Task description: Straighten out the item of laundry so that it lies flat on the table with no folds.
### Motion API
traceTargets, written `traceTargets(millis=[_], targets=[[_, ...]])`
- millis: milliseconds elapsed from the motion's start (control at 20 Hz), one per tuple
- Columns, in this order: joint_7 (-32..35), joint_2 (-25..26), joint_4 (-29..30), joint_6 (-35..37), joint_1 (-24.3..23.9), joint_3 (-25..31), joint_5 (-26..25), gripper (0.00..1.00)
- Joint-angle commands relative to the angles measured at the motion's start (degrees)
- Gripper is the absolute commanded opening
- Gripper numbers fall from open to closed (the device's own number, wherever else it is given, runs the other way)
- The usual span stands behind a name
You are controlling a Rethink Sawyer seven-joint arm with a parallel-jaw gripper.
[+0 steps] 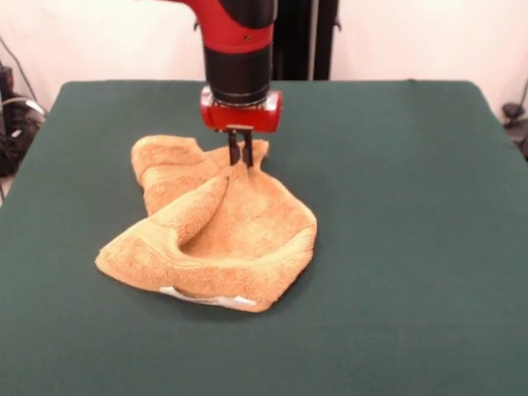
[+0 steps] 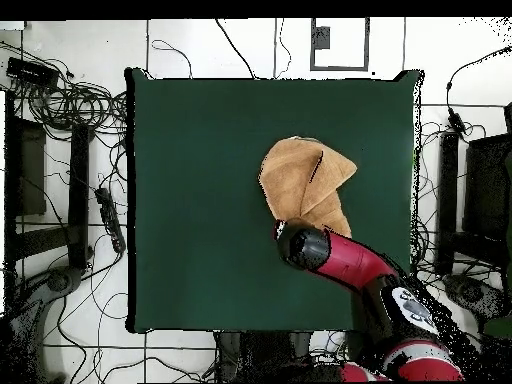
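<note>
Orange-tan towel [image 1: 216, 227] lies crumpled and folded directly beneath the gripper [image 1: 241, 157], spreading from its tips toward the camera side, white label [image 1: 206, 299] at the farthest hem, fingers pinched narrowly on a raised towel edge, green table [image 1: 412, 247] all around.

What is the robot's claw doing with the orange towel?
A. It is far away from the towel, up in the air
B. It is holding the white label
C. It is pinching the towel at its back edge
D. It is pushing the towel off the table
C: the gripper has its fingers closed together on a raised pinch of the towel at the edge nearest the robot, while the rest lies crumpled on the table.
</note>
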Motion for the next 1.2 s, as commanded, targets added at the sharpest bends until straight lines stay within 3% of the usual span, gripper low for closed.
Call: traceTargets(millis=[50,700,1200], targets=[[17.4,-3.1,8.7,10.2,4.7,-0.4,6.2,0.00],[20.1,-7.5,15.0,10.2,9.0,-0.9,15.3,0.00],[18.3,-12.5,13.4,19.8,12.1,-5.7,15.8,0.00]])
